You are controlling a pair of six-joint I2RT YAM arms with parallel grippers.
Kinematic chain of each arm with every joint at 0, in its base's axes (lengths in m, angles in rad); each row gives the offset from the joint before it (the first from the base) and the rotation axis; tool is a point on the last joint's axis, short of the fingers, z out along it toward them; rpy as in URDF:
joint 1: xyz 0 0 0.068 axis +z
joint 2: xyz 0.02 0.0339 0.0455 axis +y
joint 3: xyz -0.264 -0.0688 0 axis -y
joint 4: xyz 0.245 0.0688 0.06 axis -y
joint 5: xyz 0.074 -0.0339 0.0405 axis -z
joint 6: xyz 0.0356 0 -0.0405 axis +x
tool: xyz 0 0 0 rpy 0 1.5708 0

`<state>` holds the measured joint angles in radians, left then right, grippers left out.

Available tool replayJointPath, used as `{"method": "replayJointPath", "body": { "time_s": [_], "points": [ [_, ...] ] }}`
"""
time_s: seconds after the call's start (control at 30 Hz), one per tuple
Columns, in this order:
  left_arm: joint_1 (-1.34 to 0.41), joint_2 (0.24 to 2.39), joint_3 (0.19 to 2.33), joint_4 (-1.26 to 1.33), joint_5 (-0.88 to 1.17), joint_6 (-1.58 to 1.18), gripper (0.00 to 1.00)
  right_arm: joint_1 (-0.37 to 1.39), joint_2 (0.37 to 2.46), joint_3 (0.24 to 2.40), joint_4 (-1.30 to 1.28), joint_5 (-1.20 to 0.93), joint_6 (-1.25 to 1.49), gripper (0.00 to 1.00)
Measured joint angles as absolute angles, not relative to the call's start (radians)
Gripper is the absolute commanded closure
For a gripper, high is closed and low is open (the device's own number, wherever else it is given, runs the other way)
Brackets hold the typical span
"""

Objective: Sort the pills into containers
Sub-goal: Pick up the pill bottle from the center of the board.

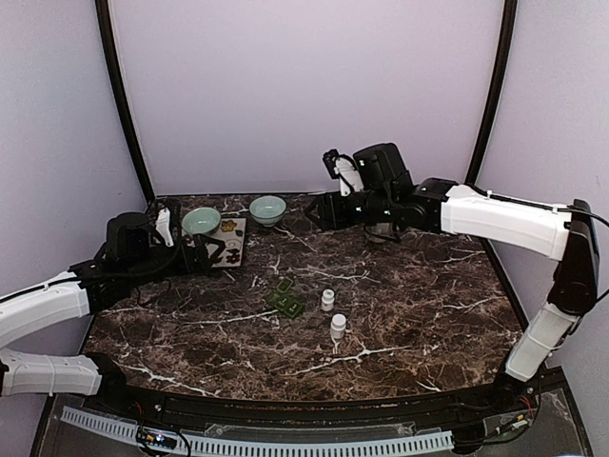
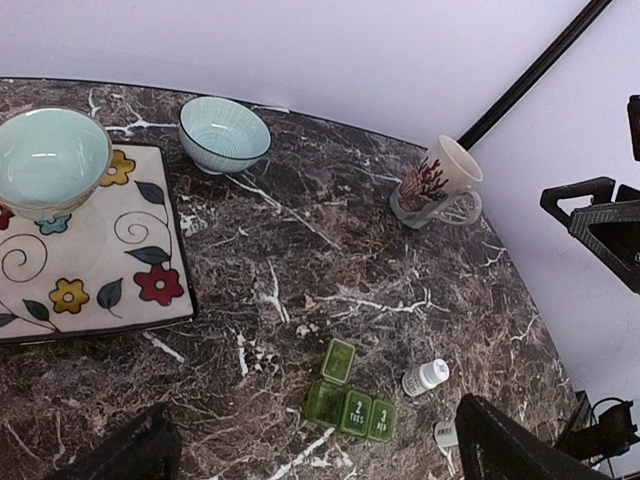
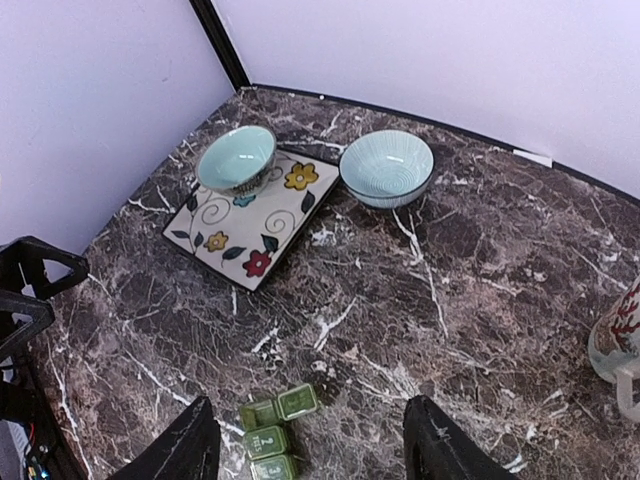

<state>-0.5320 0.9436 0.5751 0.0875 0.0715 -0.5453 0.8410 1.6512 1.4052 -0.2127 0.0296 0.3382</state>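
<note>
Empty, left fingers [image 2: 512,450] gaping wide and right fingers [image 3: 440,446] part open hover above containers [image 3: 268,438] (bottom edge cropped).

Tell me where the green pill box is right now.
In the top view, the green pill box lies flat near the middle of the table, just left of a small white bottle and closer to the near edge than the floral tray.

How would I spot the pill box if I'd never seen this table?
Start at the dark marble table and look near its middle. Just left of two small white bottles lies the pill box: flat, dark green, a row of little lidded compartments.
</note>
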Motion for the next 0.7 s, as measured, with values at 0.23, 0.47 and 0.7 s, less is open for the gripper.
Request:
{"method": "replayJointPath", "body": {
  "time_s": [0.23,0.47,0.7],
  "points": [
    [-0.532,0.992,0.59,0.055,0.122,-0.525,0.08,0.844,1.724,1.464,-0.382,0.023,0.338,0.39],
    [-0.532,1.038,0.621,0.033,0.153,-0.503,0.21,0.844,1.79,1.472,-0.533,-0.006,0.343,0.4],
    [-0.532,1.07,0.624,0.006,0.165,-0.497,0.29,0.846,1.822,1.472,-0.61,-0.052,0.351,0.41]
  ]
}}
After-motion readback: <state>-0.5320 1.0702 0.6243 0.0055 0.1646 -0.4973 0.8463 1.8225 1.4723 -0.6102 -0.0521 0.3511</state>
